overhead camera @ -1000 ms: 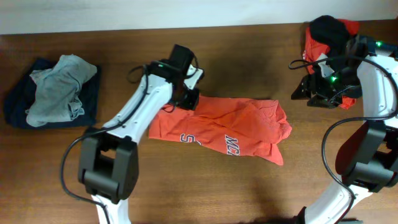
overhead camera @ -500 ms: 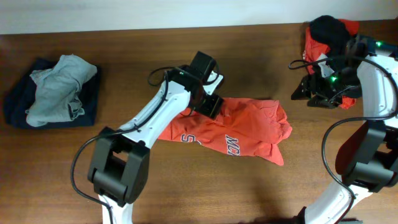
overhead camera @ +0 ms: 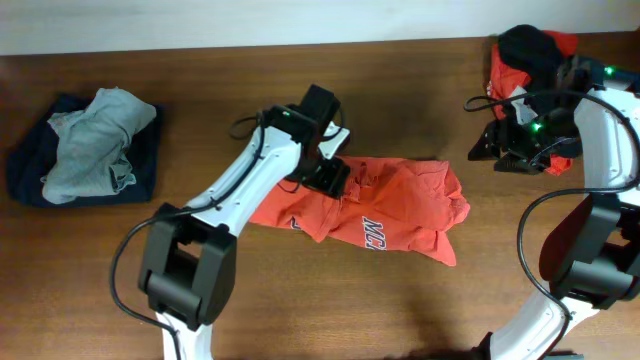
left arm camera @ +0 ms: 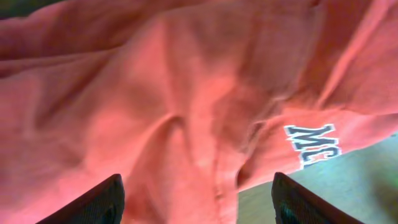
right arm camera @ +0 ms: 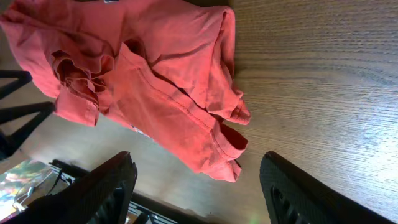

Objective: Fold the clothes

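Observation:
An orange shirt with white lettering lies crumpled across the middle of the table. My left gripper hovers over its left part, open with nothing between the fingers. In the left wrist view the orange shirt fills the frame, and the left gripper has its jaws wide apart just above the cloth. My right gripper stands open, off the shirt's right end. The right wrist view shows the orange shirt at a distance beyond the empty right gripper.
A grey garment lies on a folded navy one at the far left. A heap of black and red clothes sits at the back right corner behind the right arm. Bare wood runs along the front.
The left gripper let go of the shirt's upper left edge after carrying it rightward, and now stands open over the cloth. The shirt's left part lies bunched inward. The right arm stayed still.

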`<state>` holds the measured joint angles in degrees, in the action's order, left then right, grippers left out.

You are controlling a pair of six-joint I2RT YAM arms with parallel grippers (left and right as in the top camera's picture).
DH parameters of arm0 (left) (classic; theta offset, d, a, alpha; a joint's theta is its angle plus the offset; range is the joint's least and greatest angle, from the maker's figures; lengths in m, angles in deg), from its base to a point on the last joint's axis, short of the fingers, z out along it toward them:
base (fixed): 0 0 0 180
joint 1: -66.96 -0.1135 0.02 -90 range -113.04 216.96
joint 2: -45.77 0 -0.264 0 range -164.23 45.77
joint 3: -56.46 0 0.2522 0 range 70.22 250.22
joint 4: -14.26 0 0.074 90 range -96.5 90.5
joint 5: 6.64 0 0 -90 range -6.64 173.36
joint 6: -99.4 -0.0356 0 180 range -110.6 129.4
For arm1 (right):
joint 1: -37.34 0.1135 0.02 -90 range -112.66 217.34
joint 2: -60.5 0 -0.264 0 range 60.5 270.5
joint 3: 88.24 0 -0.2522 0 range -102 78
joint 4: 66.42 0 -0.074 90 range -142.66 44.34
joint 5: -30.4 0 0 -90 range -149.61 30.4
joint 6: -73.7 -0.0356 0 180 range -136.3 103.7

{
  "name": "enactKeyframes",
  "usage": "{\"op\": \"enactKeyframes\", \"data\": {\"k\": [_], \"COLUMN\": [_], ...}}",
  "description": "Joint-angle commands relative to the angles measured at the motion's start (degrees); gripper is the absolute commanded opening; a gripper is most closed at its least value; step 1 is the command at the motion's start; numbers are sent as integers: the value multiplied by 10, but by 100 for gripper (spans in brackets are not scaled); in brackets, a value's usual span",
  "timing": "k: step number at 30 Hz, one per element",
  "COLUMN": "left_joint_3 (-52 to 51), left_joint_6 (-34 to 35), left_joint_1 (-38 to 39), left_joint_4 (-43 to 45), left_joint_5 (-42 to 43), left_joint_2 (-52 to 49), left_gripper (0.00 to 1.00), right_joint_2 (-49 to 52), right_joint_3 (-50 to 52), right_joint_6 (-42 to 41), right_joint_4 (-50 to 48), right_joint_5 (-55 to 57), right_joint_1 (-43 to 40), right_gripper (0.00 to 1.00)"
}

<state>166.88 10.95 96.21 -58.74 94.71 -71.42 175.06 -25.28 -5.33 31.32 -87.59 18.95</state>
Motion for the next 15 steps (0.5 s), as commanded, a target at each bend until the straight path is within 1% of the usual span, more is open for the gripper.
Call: {"op": "enactKeyframes", "data": {"k": [1,3,7,13,15], "left_joint_3": [15,15,15,15,15], "left_joint_6": [-12,-13,-13,-4,13], "left_joint_1": [-10,-9,-5,-9,-18], "left_joint_4": [0,9,47,97,104], "left_joint_5": [-16,-15,-7,0,-2], "left_joint_2": [3,3,3,3,3], "left_gripper": [77,79,84,85,85], "right_joint_2": [-15,-15,-15,-15,-15], "right_joint_3": [-10,-10,3,58,82], "right_joint_6": [6,-3,-54,-75,-81], "right_joint_4": [2,7,12,5,-5], "right_joint_5": [-5,-1,31,31,31], "right_joint_1": [0,0,0,0,2], "right_gripper": [68,67,67,67,67]}}
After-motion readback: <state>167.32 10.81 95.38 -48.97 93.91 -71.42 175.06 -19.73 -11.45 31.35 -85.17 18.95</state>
